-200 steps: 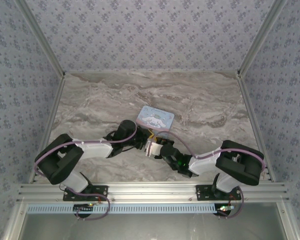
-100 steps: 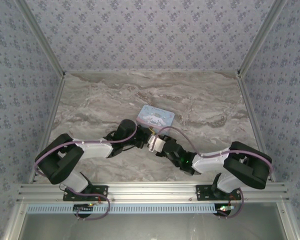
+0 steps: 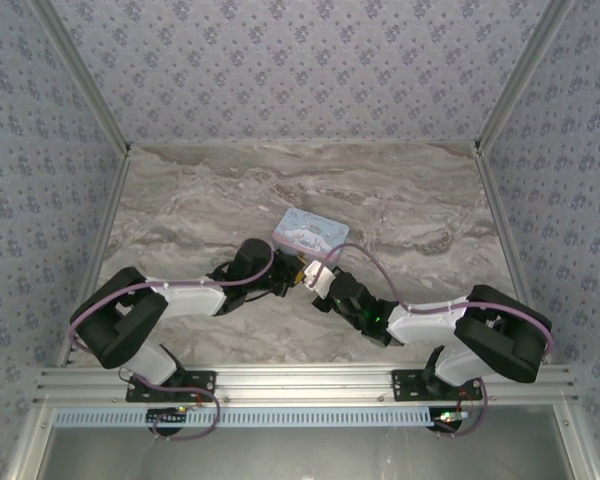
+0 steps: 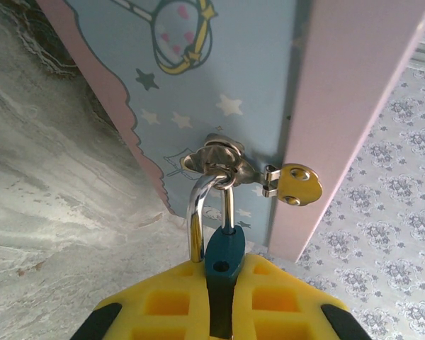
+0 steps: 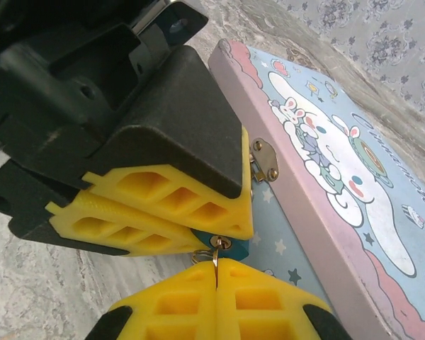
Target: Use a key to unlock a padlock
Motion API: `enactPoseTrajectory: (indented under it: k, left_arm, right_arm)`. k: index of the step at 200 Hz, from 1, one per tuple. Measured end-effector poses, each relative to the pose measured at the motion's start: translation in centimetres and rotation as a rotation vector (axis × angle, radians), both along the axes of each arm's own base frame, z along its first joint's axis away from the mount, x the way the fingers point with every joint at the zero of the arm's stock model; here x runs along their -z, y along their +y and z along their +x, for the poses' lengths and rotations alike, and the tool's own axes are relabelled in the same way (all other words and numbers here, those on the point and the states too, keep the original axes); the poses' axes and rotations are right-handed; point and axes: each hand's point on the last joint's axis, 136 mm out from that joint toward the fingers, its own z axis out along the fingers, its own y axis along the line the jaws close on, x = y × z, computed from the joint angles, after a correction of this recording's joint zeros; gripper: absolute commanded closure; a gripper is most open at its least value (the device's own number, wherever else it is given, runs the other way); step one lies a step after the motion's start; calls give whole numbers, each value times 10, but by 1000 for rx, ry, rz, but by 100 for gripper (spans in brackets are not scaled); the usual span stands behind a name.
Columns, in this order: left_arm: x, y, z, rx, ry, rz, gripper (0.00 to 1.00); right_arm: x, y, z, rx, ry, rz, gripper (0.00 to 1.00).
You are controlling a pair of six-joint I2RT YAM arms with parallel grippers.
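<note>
Padlock (image 4: 224, 256), small and teal, is clamped between the yellow pads of the left tool (image 4: 222, 290). Its silver shackle (image 4: 196, 212) is threaded through a metal loop (image 4: 216, 152) on the front edge of a pale-blue tin (image 5: 340, 163). A gold latch plate (image 4: 297, 183) is seen just beside that loop. From the right wrist view, a thin key (image 5: 215, 256) is seen pinched between the closed pads of the right tool (image 5: 216, 283), and its tip is met by the end face of the padlock. How deep it is inserted cannot be told. The tin is printed with a white cartoon dog and edged in pink. It is laid flat on a grey marbled bench (image 3: 200, 210), near the middle, where both tools are brought together against its near side.
</note>
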Motion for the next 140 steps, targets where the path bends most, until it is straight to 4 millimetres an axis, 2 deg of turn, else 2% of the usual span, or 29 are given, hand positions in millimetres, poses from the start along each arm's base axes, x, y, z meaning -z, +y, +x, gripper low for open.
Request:
enactPoseTrajectory:
  k: [32, 46, 67, 104, 140]
  left_arm:
    - [1, 0, -1, 7, -8, 9, 80]
    - [2, 0, -2, 16, -13, 17, 74]
    - [1, 2, -4, 28, -22, 31, 69]
    - [-15, 7, -8, 40, -62, 41, 61]
    - [-24, 24, -14, 32, -99, 82, 54]
  right_arm:
    - [1, 0, -1, 1, 10, 6, 100]
    - [4, -3, 1, 10, 19, -1, 100]
    - [12, -12, 5, 36, 42, -29, 100]
    - [21, -19, 9, 53, 70, -51, 100]
    - [31, -22, 6, 42, 117, -64, 100]
